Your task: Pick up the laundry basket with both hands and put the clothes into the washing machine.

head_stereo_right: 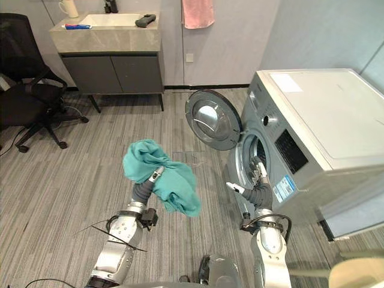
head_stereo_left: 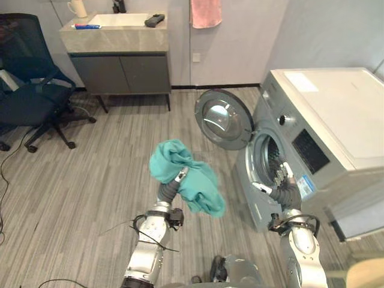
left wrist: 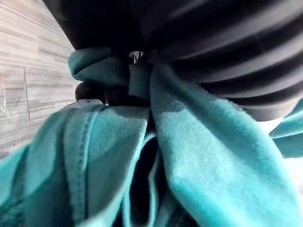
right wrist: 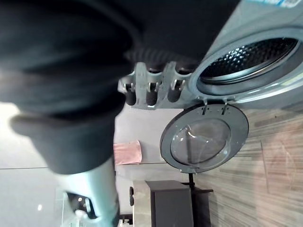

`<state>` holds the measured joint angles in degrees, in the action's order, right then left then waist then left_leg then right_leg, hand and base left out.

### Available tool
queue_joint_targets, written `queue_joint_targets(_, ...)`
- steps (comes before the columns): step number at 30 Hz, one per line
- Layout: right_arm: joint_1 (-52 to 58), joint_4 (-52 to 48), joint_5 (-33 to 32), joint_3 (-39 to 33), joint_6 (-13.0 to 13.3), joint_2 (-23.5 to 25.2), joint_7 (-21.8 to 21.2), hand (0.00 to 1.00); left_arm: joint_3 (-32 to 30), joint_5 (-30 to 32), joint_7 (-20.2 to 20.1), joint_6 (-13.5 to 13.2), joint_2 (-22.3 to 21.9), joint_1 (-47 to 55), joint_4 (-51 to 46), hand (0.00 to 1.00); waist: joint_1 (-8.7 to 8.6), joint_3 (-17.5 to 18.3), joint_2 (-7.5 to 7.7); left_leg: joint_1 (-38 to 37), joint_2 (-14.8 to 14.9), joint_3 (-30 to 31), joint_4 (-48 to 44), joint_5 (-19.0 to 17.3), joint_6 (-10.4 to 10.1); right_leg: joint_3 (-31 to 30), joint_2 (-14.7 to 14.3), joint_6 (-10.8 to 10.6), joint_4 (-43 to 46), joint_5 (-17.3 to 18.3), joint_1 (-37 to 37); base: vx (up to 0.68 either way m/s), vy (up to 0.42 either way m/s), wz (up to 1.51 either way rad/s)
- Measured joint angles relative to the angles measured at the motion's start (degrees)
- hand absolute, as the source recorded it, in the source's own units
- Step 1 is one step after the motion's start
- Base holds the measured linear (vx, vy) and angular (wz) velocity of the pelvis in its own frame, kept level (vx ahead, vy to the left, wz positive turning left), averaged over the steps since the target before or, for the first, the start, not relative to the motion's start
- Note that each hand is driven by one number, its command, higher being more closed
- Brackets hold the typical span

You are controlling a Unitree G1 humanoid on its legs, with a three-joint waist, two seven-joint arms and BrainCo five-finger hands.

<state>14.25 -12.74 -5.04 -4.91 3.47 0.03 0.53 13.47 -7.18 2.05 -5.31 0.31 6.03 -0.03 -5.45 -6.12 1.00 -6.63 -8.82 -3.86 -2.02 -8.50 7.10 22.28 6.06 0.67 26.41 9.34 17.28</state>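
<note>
Teal cloth, a bunched garment [head_stereo_left: 203, 187], hangs in the air above the wood-look floor [head_stereo_left: 96, 180], gathered over the left hand [head_stereo_left: 180, 176], which grips it: one silver finger lies across a fold, and the left wrist view shows fabric pinched tight against the dark cover. The garment sits to the left of the washing machine [head_stereo_left: 336, 114], apart from it and outside the drum. In front of the drum opening [head_stereo_left: 267, 157] is the right hand [head_stereo_left: 281, 177], held at the lower rim of the opening with its fingers straight and spread, carrying nothing. The round door [head_stereo_left: 223, 118] stands swung wide on the far-left side of the opening, its glass facing out over the floor beyond the garment. Farther back, against the wall, a dark vanity cabinet [head_stereo_left: 120, 72] carries a stone tabletop [head_stereo_left: 114, 39] with a pale mug [head_stereo_left: 77, 7], a blue tube [head_stereo_left: 87, 26] and a small black object [head_stereo_left: 154, 20]. A pink towel [head_stereo_left: 205, 12] hangs on the wall beside it, and a black office chair [head_stereo_left: 30, 90] stands at the far left.
</note>
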Motion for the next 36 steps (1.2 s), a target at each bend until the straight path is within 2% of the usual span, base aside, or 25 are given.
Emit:
queue_joint_targets(1, 0.65, -0.01, -0.12, 0.38, -0.01, -0.08, 0.02, 0.0, 0.51, 0.0, -0.18, 0.25, -0.05, 0.05, 0.01, 1.0, -0.12, 0.26, 0.2, -0.64, -0.23, 0.8, -1.23, -1.66, -0.07, 0.73, 0.0, 0.1, -0.85, 0.01, -0.52, 0.47, -0.005, 0.52)
queue_joint_targets(2, 2.12, 0.03, -0.15, 0.82, -0.06, -0.44, -0.05, 0.0, 1.65, 0.0, -0.56, 0.42, -0.4, 0.16, 0.13, 1.0, -0.27, 0.64, -0.42, -1.01, 0.33, 1.78, -5.13, -4.65, -1.19, 1.69, -0.09, 4.05, -2.18, -1.27, -3.2, 0.65, 0.031, 0.62)
queue_joint_targets(3, 3.26, 0.08, -0.18, 1.54, -0.43, -0.59, -0.22, 0.0, 2.17, 0.0, -0.62, 0.46, -1.15, 0.18, 0.66, 1.0, -0.48, 1.39, -1.84, 1.86, 2.24, 0.04, -14.0, -7.58, -4.5, 3.83, -0.85, 5.05, -4.16, -1.2, -6.03, 0.56, 0.032, 0.58)
queue_joint_targets(4, 3.45, 0.02, -0.23, 1.81, -0.56, -0.59, -0.25, 0.0, 2.09, 0.0, -0.63, 0.47, -1.51, 0.22, 0.67, 1.0, -0.77, 1.49, -2.02, 3.98, 2.99, -1.67, -19.48, -7.7, -5.55, 4.47, -1.05, 5.1, -5.16, -1.16, -7.29, 0.69, 0.041, 0.43)
queue_joint_targets(6, 3.82, -0.24, -1.08, 3.43, -0.65, -1.48, -0.34, 0.0, 0.97, -0.47, -0.76, 0.46, -2.73, 0.93, 0.67, 1.0, -0.92, 1.37, -2.4, 10.73, 7.91, -7.7, -40.95, -2.77, -12.03, 4.77, -3.18, 4.95, -10.19, -1.05, -13.57, 0.52, 0.008, 0.06)
queue_joint_targets(7, 4.2, -0.27, -1.23, 4.66, -0.57, -1.64, -0.47, 0.0, 0.09, -1.19, -0.85, 0.38, -2.91, 1.95, 0.65, 1.0, -0.07, 1.55, -2.77, 14.29, 11.71, -10.22, -52.73, 1.33, -13.12, 3.61, -4.38, 4.41, -12.46, -0.45, -17.22, 0.36, 0.02, -0.34)
queue_joint_targets(8, 4.27, -0.06, -1.24, 5.23, -0.53, -1.65, -0.48, 0.0, -0.11, -1.27, -0.84, 0.38, -2.91, 2.44, 0.66, 1.0, 0.22, 1.61, -2.78, 15.85, 13.88, -11.35, -58.22, 1.18, -12.82, 2.54, -4.67, 3.7, -13.04, 0.12, -18.69, 0.5, 0.083, -0.74)
queue_joint_targets(9, 4.1, 2.2, -1.2, 5.43, -0.18, -1.45, -0.56, 0.0, -0.36, -1.28, -0.79, 0.41, -2.74, 3.89, 1.05, 1.0, 0.91, 1.75, -2.72, 19.51, 19.01, -12.89, -67.09, 0.01, -10.91, -0.22, -4.86, 3.16, -14.52, 0.45, -21.45, 0.4, 0.11, -0.74)
queue_joint_targets(11, 4.01, 7.62, -1.16, 4.78, 0.33, -0.53, -0.59, 0.0, -0.42, -1.28, -0.88, 0.48, -1.89, 4.34, 2.1, 1.0, 1.8, 1.7, -2.35, 22.41, 23.29, -14.25, -69.43, -1.89, -8.02, -3.03, -3.45, 2.91, -16.02, 0.3, -23.17, 0.36, 0.191, -0.74)
queue_joint_targets(12, 3.65, 14.26, -1.06, 3.65, -0.15, -0.26, -0.75, 0.0, -0.42, -1.28, -1.23, 0.53, -1.46, 4.33, 3.06, 1.0, 2.17, 1.46, -1.69, 24.88, 25.61, -14.81, -67.84, -3.32, -6.38, -4.91, -1.42, 2.72, -17.11, 0.2, -24.16, 0.4, 0.349, -0.67)
queue_joint_targets(14, 2.84, 25.18, -0.69, 0.97, -1.16, -0.52, -0.69, 0.0, -0.45, -1.29, -2.21, 0.58, -1.34, 4.31, 3.57, 1.0, 3.11, 1.13, -1.28, 27.35, 26.12, -14.26, -58.18, -4.67, -5.57, -8.42, 2.46, 1.02, -18.6, 0.43, -25.5, 0.35, 0.39, -0.68)
queue_joint_targets(15, 1.75, 32.7, 2.11, -0.73, -2.46, -0.93, -0.67, 0.0, -0.41, -1.34, -2.63, 0.49, -1.9, 4.35, 3.61, 1.0, 3.46, 1.08, -2.2, 26.46, 24.22, -10.88, -41.69, -3.99, -6.81, -10.72, 4.75, -1.11, -18.32, 0.77, -24.62, 0.22, 0.363, -1.0)
queue_joint_targets(16, 1.43, 36.39, 4.32, -0.86, -3.29, -2.74, -0.7, 0.0, -0.45, -1.58, -3.0, 0.41, -3.42, 4.94, 3.56, 1.0, 3.93, 1.62, -5.8, 22.1, 24.3, -4.66, -21.88, -0.62, -11.24, -12.92, 3.97, -4.54, -18.09, 1.51, -23.81, 0.28, 0.542, -1.35)
queue_joint_targets(17, -0.55, 45.08, 7.22, -0.54, -4.38, -1.88, -0.81, 0.0, -2.44, -2.53, -2.78, 0.57, -2.38, 4.89, 5.92, 1.0, 2.9, 1.1, -5.09, 18.16, 23.89, -7.37, -15.79, 6.17, -16.73, -16.9, 4.74, -7.57, -16.63, 2.53, -23.22, 0.27, 0.463, -1.23)
queue_joint_targets(18, -0.72, 48.02, 8.29, -0.06, -4.8, -1.15, -0.92, 0.0, -3.16, -2.57, -2.46, 1.1, -1.92, 5.21, 6.77, 1.0, 3.13, 1.25, -5.09, 16.96, 23.55, -8.03, -14.52, 6.53, -17.48, -17.88, 3.53, -7.4, -14.89, 2.48, -21.43, 0.32, 0.419, -1.25)
queue_joint_targets(19, -2.29, 51.5, 11.09, -1.68, -3.95, -1.03, -0.72, 0.0, -3.14, -3.32, -2.02, 0.9, -0.81, 5.98, 6.58, 1.0, 3.1, 1.13, -3.49, 16.53, 21.46, -4.0, -15.16, 6.79, -16.6, -19.4, 1.44, -7.1, -12.74, 2.59, -18.26, 0.29, 0.147, -1.13)
queue_joint_targets(20, -4.47, 56.8, 12.9, -3.44, -3.82, -1.1, -0.53, 0.0, -2.0, -3.42, -2.03, 1.19, -1.04, 5.99, 7.15, 1.0, 3.03, 1.6, -1.91, 16.53, 20.64, -1.09, -17.36, 4.29, -15.81, -20.23, 2.07, -7.24, -12.99, 2.67, -17.79, 0.23, 0.115, -1.04)
queue_joint_targets(23, -5.13, 60.1, 11.59, -7.68, -3.88, 0.01, 0.49, 0.0, -0.39, -3.47, -2.57, 1.22, -0.95, 6.28, 7.04, 1.0, 3.19, 1.58, -1.73, 14.54, 21.53, -8.29, -20.75, -0.41, -14.48, -26.43, 2.32, -7.75, -11.94, 2.22, -15.61, 0.12, 0.187, -1.3)
queue_joint_targets(25, -6.59, 61.54, 10.74, -7.65, -3.87, -0.41, 0.41, 0.0, -0.72, -3.51, -3.22, 1.21, -0.75, 6.3, 6.92, 1.0, 3.3, 1.43, -2.07, 9.76, 22.73, -17.36, -18.57, -3.08, -14.17, -26.25, 2.38, -7.27, -5.81, 1.67, -9.15, 0.02, 0.151, -2.35)
queue_joint_targets(27, -8.86, 64.42, 9.17, -8.05, -3.95, -0.88, 0.43, 0.0, -0.93, -3.71, -3.37, 1.2, 0.0, 6.0, 6.98, 1.0, 2.68, 1.66, -2.89, 6.48, 23.1, -27.27, -14.19, -3.33, -13.95, -14.25, 4.75, -4.14, -5.16, -0.94, -4.23, -0.01, 0.116, -2.24)
queue_joint_targets(28, -9.37, 64.8, 8.82, -8.65, -3.98, -1.26, 0.47, 0.0, -1.35, -3.72, -3.4, 1.2, 0.01, 5.67, 7.1, 1.0, 2.26, 1.66, -2.85, 5.91, 22.96, -29.48, -13.45, -3.28, -13.95, -9.86, 5.68, -3.33, -6.09, -1.5, -3.85, 0.02, 0.081, -1.62)
queue_joint_targets(29, -10.49, 65.46, 7.74, -9.5, -3.94, -1.43, 0.41, 0.0, -2.49, -4.16, -3.42, 1.3, 0.22, 4.5, 7.86, 1.0, 1.07, 1.38, -3.5, 5.46, 22.89, -33.0, -12.82, -2.58, -13.96, -6.6, 6.01, -3.98, -8.31, -4.2, -2.93, 0.05, 0.075, -1.52)
queue_joint_targets(30, -11.14, 65.69, 7.64, -10.07, -3.94, -1.66, 0.5, 0.0, -2.87, -4.67, -3.63, 1.44, 0.85, 2.68, 9.14, 1.0, 0.49, 1.23, -4.6, 5.2, 22.93, -34.67, -11.97, -2.28, -14.02, -4.71, 5.07, -3.47, -10.36, -6.9, -2.0, 0.07, 0.053, -1.44)
queue_joint_targets(32, -11.84, 65.67, 6.85, -11.14, -3.9, -2.29, 0.49, 0.0, -3.42, -5.0, -4.27, 1.81, 1.09, 0.72, 10.23, 1.0, 0.1, 0.38, -6.09, 3.76, 23.65, -35.75, -11.7, -2.39, -14.19, -3.45, 4.03, -2.56, -12.6, -9.54, -1.89, 0.1, -0.009, -1.3)
queue_joint_targets(36, -12.0, 65.62, 5.43, -11.59, -3.94, -3.39, 0.51, 0.0, -4.01, -5.69, -4.53, 2.08, 0.53, -4.55, 15.36, 1.0, -0.29, 0.03, -7.99, 0.38, 22.82, -36.52, -11.72, -2.22, -14.44, -2.31, 4.17, -2.38, -12.63, -9.97, -3.14, 0.07, 0.013, -0.54)
